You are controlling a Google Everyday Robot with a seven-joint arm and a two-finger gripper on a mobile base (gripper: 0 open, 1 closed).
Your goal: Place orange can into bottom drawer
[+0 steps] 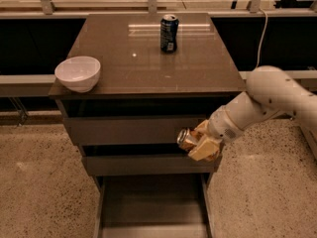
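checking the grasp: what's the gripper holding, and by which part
The gripper, before the drawer fronts, clasps the small shiny orange-gold metal can around its side; its silver end juts left.

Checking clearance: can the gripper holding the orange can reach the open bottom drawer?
Probably yes: the gripper, shut on the orange can, hangs above the open bottom drawer, nothing visible between.
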